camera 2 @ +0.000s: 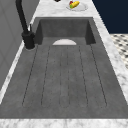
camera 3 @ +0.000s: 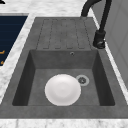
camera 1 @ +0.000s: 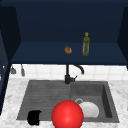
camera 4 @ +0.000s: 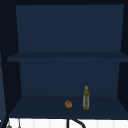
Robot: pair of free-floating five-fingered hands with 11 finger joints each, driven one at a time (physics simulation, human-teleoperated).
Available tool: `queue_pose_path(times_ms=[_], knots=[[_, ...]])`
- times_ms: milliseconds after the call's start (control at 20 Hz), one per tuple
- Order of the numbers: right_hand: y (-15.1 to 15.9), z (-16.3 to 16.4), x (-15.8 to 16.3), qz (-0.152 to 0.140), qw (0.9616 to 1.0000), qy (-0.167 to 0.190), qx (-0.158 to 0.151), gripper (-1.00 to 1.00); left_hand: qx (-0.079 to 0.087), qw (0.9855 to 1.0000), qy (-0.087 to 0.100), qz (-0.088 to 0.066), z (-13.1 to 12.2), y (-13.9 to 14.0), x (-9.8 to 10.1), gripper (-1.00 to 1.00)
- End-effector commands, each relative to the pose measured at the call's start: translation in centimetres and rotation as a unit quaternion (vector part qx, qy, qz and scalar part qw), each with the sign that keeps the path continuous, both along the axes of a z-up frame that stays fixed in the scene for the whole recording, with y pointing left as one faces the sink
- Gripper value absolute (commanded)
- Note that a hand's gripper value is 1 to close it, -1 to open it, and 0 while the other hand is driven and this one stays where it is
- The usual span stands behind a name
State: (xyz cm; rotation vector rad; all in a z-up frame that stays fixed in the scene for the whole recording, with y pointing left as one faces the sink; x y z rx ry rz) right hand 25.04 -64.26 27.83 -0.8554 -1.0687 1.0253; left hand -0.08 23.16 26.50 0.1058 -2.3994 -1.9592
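in the front view the left hand (camera 1: 34,117) hovers, fingers unreadable, beside a red ball (camera 1: 67,115).

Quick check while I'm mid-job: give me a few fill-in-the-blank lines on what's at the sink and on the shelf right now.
1. The white plate lies in the sink's ____.
2. On the shelf, the bottle stands to the ____ of the small orange thing.
3. The left hand shows at the sink's front edge, to the left of a big ____ ball.
4. The faucet is ____ in colour.

Missing words: basin; right; red; black
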Motion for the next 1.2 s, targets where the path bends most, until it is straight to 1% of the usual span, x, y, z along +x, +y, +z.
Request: queue_pose_path(times_ms=[0, 100, 150, 250, 550, 650, 850, 950, 1050, 1150], knots=[[-0.7, 2.5, -1.0, 0.0, 0.9996, 0.007, 0.027, -1.0, 0.0, 1.0, 0.0, 0.0, 0.0, 0.0, 0.0, 0.0], [-1.0, 3.7, -1.4, 0.0, 0.9994, 0.008, 0.032, -1.0, 0.0, 1.0, 0.0, 0.0, 0.0, 0.0, 0.0, 0.0], [-0.9, 4.0, -1.5, 0.0, 0.9991, 0.011, 0.04, -1.0, 0.0, 1.0, 0.0, 0.0, 0.0, 0.0, 0.0, 0.0], [-0.8, 4.8, -1.6, 0.0, 0.9988, 0.015, 0.047, -1.0, 0.0, 1.0, 0.0, 0.0, 0.0, 0.0, 0.0, 0.0], [-0.6, 6.6, -1.6, 0.001, 0.9974, 0.02, 0.069, -1.0, 0.0, 1.0, 0.0, 0.0, 0.0, 0.0, 0.0, 0.0], [-0.6, 7.5, -1.6, 0.002, 0.9971, 0.028, 0.071, -1.0, 0.0, 1.0, 0.0, 0.0, 0.0, 0.0, 0.0, 0.0], [-0.3, 8.8, -1.4, 0.007, 0.9954, 0.04, 0.087, -1.0, 0.0, 1.0, 0.0, 0.0, 0.0, 0.0, 0.0, 0.0], [-0.2, 9.7, -1.3, 0.01, 0.9949, 0.045, 0.09, -1.0, 0.0, 1.0, 0.0, 0.0, 0.0, 0.0, 0.0, 0.0], [-0.3, 10.9, -1.3, 0.013, 0.995, 0.05, 0.086, -1.0, 0.0, 1.0, 0.0, 0.0, 0.0, 0.0, 0.0, 0.0], [-0.2, 11.9, -1.1, 0.016, 0.9942, 0.061, 0.087, -1.0, 0.0, 1.0, 0.0, 0.0, 0.0, 0.0, 0.0, 0.0]])
